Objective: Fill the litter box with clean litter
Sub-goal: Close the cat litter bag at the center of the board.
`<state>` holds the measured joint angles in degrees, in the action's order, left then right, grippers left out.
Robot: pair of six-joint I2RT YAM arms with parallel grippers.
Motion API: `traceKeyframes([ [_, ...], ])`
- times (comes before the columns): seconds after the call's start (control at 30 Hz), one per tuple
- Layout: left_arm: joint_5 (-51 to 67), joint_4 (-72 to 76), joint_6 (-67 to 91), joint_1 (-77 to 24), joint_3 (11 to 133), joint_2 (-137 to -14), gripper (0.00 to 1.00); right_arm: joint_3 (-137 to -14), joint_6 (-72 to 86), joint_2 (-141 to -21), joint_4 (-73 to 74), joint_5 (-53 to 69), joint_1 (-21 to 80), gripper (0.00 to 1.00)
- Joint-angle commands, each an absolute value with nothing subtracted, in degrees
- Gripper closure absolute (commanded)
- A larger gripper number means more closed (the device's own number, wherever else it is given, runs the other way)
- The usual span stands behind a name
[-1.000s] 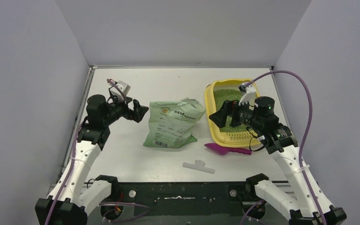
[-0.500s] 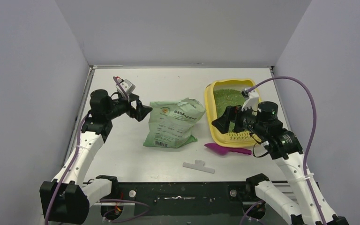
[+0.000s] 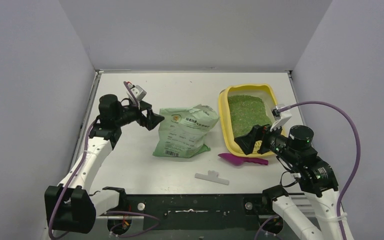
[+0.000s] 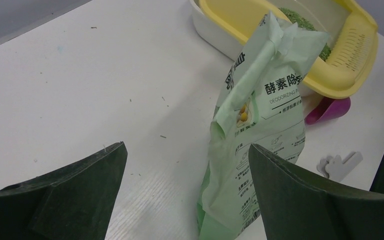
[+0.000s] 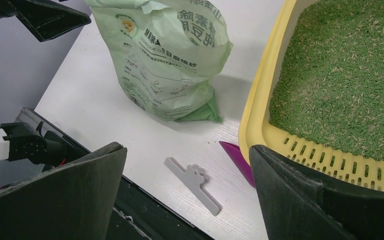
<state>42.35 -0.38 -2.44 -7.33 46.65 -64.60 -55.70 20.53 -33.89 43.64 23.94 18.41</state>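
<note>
Left claw gapes empty just left of the bag; right claw gapes empty at the near end of the right-hand box, whose litter looks plentiful. For topping up, grip the bag high, mouth upward.

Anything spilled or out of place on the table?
No obvious spill: the litter sits inside the litter box. Only the magenta scoop, tucked against its grille end, and a loose grey clip lie about.
</note>
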Motion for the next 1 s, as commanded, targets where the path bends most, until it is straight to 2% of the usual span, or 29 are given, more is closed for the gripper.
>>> traceKeyframes([
  [0.0, 45.3, 1.9, -1.7, -6.9, 48.3, -65.7, 0.10, -57.4, 19.6, -34.4, 42.7, 23.9, 18.2, 0.00],
  [0.17, 45.1, 9.4, 3.5, -6.7, 47.2, -68.7, 0.13, -58.1, 18.1, -35.4, 42.0, 24.8, 18.2, 0.00],
  [0.2, 46.1, 10.5, 4.6, -6.7, 47.4, -69.6, 0.18, -58.3, 17.9, -35.6, 42.0, 24.7, 18.1, 0.00],
  [0.27, 48.5, 10.9, 5.7, -6.7, 48.0, -71.1, 0.36, -58.4, 17.3, -36.1, 42.0, 24.9, 18.2, 0.00],
  [0.47, 52.6, 8.1, 4.3, -6.8, 48.5, -71.2, 0.69, -57.1, 17.1, -37.6, 39.7, 25.6, 18.1, 0.00],
  [0.7, 52.9, 4.6, 0.6, -6.7, 47.6, -67.9, 0.99, -54.6, 19.7, -42.0, 31.4, 28.8, 18.2, 0.00],
  [0.97, 59.1, -2.2, -3.0, -6.8, 49.5, -67.8, 1.00, -48.3, 25.2, -50.0, 14.5, 35.5, 18.3, 0.00],
])
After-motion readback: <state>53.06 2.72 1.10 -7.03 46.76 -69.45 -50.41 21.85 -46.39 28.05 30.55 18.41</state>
